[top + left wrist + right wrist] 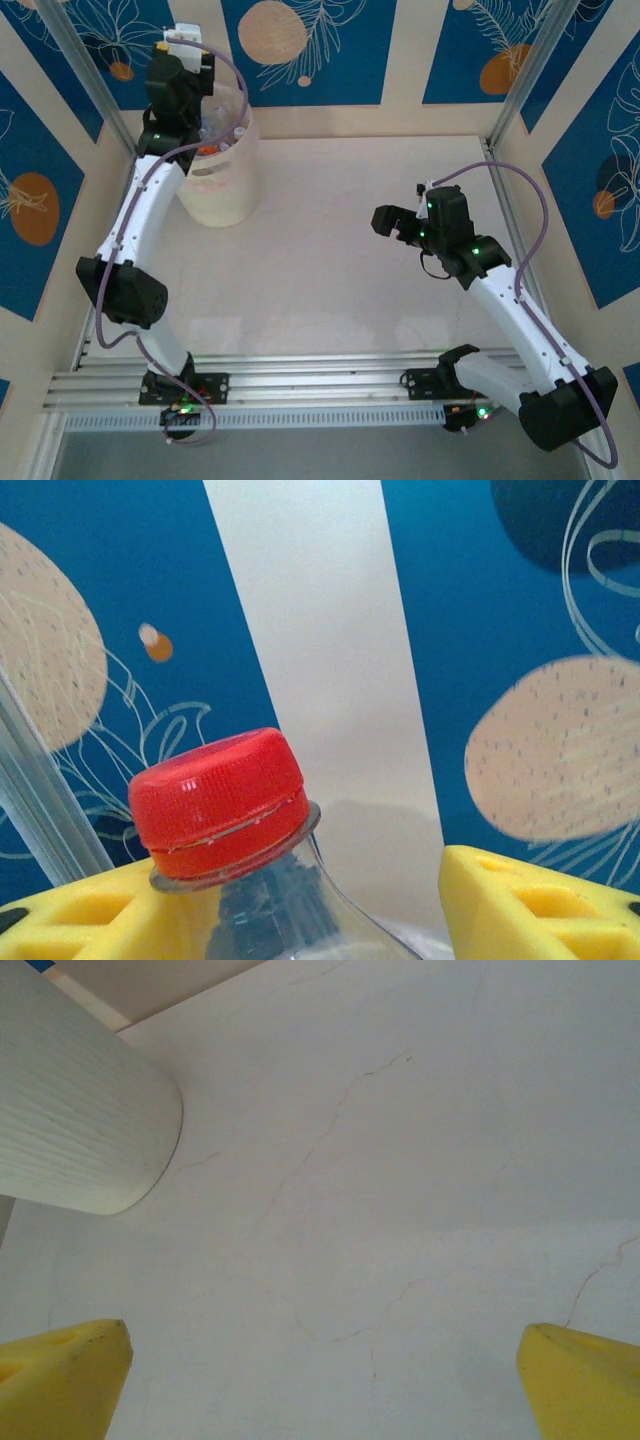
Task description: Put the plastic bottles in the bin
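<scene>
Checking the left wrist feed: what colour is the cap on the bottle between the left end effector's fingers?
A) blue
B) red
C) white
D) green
B: the left wrist view shows a red cap on the clear bottle that sits between the yellow fingers of the left end effector.

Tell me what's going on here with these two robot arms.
The left pincer holds a clear bottle with a red cap over the translucent bin at the far left of the table; the bin already has bottles inside. The right pincer hangs open over the table, holding nothing.
</scene>
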Motion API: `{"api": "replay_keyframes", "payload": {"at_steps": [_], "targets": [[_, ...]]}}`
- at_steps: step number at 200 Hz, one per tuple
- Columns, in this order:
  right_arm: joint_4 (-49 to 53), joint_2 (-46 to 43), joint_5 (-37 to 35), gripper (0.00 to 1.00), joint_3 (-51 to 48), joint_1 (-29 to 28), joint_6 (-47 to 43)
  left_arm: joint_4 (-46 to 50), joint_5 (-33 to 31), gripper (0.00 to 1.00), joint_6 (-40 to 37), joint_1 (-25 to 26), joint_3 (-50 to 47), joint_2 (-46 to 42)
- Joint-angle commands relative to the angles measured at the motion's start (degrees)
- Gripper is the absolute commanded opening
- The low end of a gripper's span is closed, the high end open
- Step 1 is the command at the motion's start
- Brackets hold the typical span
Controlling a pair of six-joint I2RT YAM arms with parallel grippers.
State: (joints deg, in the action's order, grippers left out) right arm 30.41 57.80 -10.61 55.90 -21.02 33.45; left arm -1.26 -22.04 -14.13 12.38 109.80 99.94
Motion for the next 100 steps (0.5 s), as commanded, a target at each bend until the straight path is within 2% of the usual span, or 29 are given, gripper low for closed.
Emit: {"api": "replay_keyframes", "payload": {"at_steps": [1,55,100], "targets": [[-0.4,-1.1,-1.2,0.99,-0.7,-0.4,0.9,-2.3,-0.9,0.6,-1.7,-0.8,-2.0,-0.1],[-0.8,-1.2,-1.9,0.99,-1.4,-0.4,1.2,-4.1,-1.2,0.6,-4.1,-0.9,-10.1,-2.7],[-1.2,-1.1,-1.7,0.99,-1.8,-0.4,1.4,-2.5,-3.5,0.6,-1.3,-1.8,-15.2,-4.6]]}}
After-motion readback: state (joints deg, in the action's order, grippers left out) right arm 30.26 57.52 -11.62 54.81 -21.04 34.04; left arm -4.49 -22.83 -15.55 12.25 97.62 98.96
